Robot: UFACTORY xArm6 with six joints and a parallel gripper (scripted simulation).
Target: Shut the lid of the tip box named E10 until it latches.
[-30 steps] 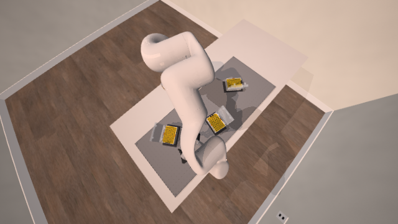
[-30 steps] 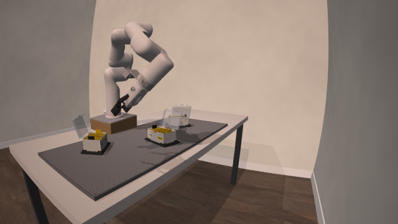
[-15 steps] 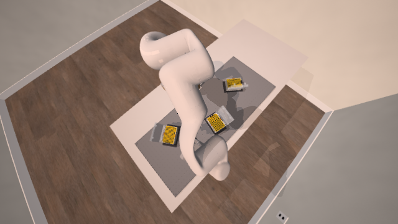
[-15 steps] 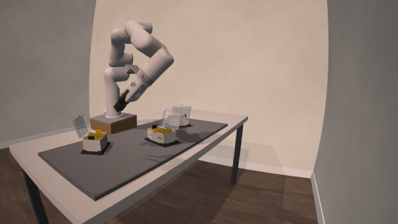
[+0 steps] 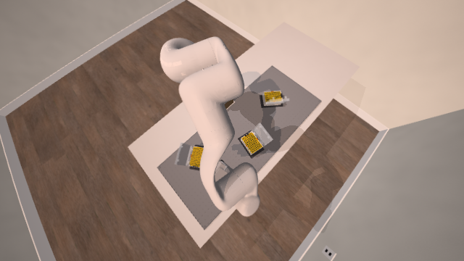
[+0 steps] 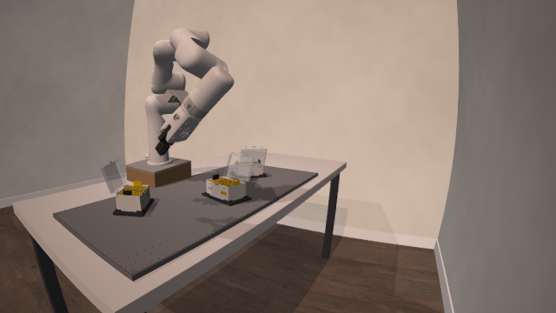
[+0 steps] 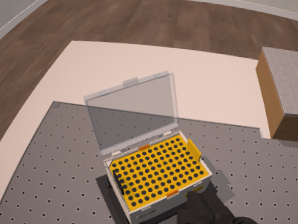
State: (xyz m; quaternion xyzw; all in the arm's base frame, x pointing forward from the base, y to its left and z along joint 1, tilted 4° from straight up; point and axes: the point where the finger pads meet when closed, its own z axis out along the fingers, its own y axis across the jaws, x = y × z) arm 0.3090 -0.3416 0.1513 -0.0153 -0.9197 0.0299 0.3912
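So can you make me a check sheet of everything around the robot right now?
Surface: white table with a grey dotted board on it.
Job's things: three tip boxes with yellow tips, left box, middle box, far box; all three clear lids stand open. The sticker names are too small to read.
Clutter: nothing seen.
Grippers: gripper shut, holding nothing, up in the air above the left box.
Cables: nothing seen.
Surroundings: the arm stands on a brown block; wooden floor, plain walls, a wall socket.
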